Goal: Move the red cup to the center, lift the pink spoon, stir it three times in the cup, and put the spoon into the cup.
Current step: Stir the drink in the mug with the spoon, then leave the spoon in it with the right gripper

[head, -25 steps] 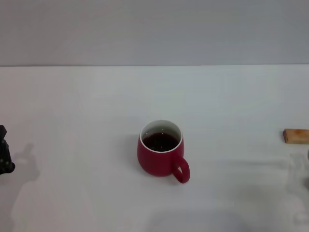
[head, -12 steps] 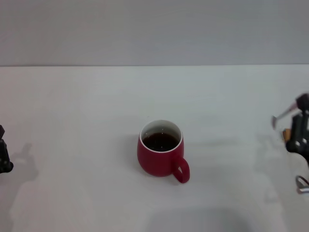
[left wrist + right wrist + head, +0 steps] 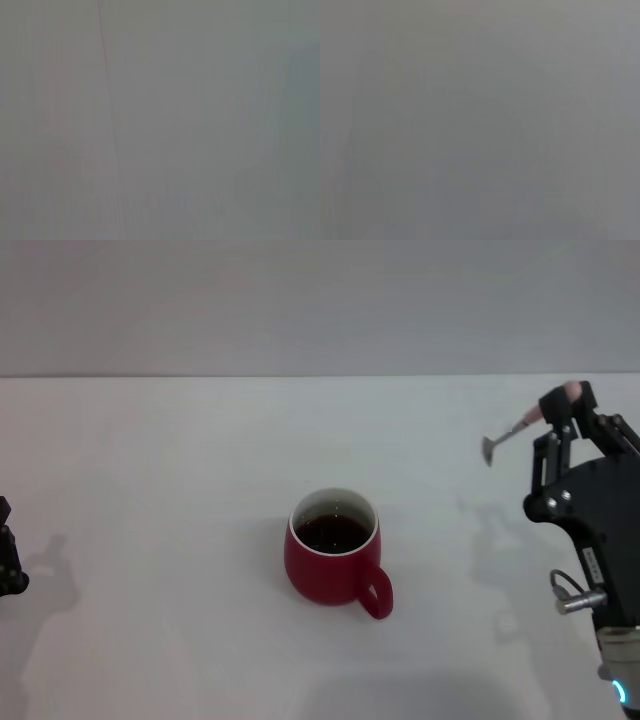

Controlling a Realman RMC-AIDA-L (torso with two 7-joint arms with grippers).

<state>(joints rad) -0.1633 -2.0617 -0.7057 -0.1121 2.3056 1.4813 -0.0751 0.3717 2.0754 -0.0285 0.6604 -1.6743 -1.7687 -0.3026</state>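
Observation:
The red cup [image 3: 333, 562] stands near the middle of the white table [image 3: 180, 460], handle toward the front right, with dark liquid inside. My right gripper [image 3: 560, 420] is at the right, well above the table, shut on the pink spoon [image 3: 512, 433]. The spoon sticks out to the left with its rounded end lowest, well to the right of the cup and higher than its rim. My left gripper [image 3: 8, 560] is parked at the left edge, only partly in view. Both wrist views show only a plain grey blur.
The right arm's black body [image 3: 595, 530] fills the right edge of the head view and hides the table beneath it. Shadows of both arms fall on the table near each side.
My right gripper has risen and moved in from the right edge, carrying the pink spoon up and to the left. The tan block at the right is now hidden. The cup and left arm have not moved.

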